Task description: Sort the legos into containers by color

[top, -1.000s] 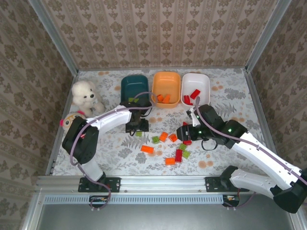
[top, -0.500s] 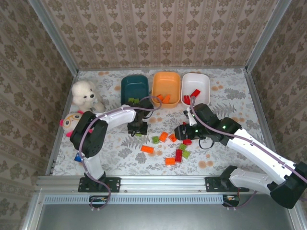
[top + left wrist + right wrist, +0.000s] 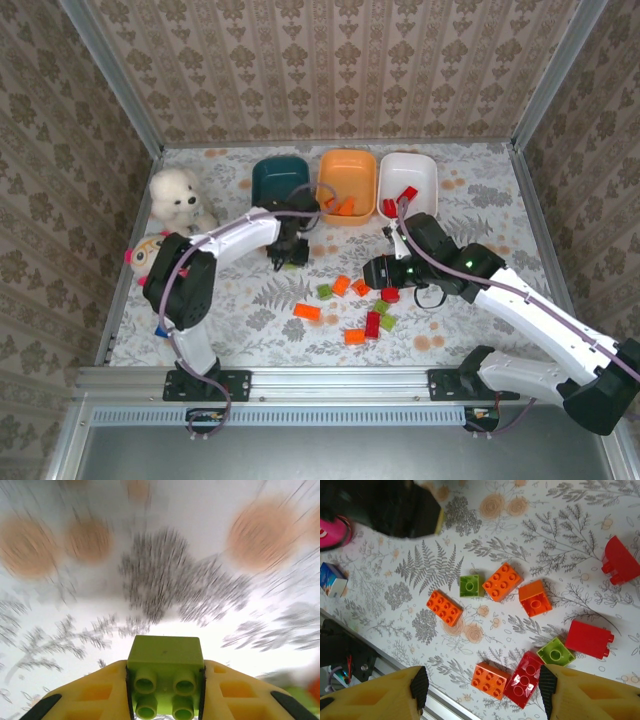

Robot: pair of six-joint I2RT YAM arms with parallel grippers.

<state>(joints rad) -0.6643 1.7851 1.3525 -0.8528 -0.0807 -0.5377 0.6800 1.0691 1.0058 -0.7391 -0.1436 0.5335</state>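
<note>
My left gripper (image 3: pixel 165 682) is shut on a light green lego (image 3: pixel 165 667), held studs toward the camera above the blurred tablecloth. In the top view the left gripper (image 3: pixel 288 252) hangs just in front of the dark teal tub (image 3: pixel 279 178). The orange tub (image 3: pixel 347 172) holds orange legos and the white tub (image 3: pixel 408 172) holds red ones. My right gripper (image 3: pixel 482 685) is open above the loose pile: an orange brick (image 3: pixel 490 680), a red brick (image 3: pixel 525 679), a green one (image 3: pixel 556 652), a long orange one (image 3: pixel 444 608). It touches none of them.
A white plush bear (image 3: pixel 178 200) and a pink plush toy (image 3: pixel 145 252) sit at the left. A small blue card-like item (image 3: pixel 331 579) lies near the left arm's base. Metal rails and papered walls close in the table on all sides.
The left gripper closed on the green lego and moved it slightly toward the teal tub. The right gripper barely moved over the pile, still open.
</note>
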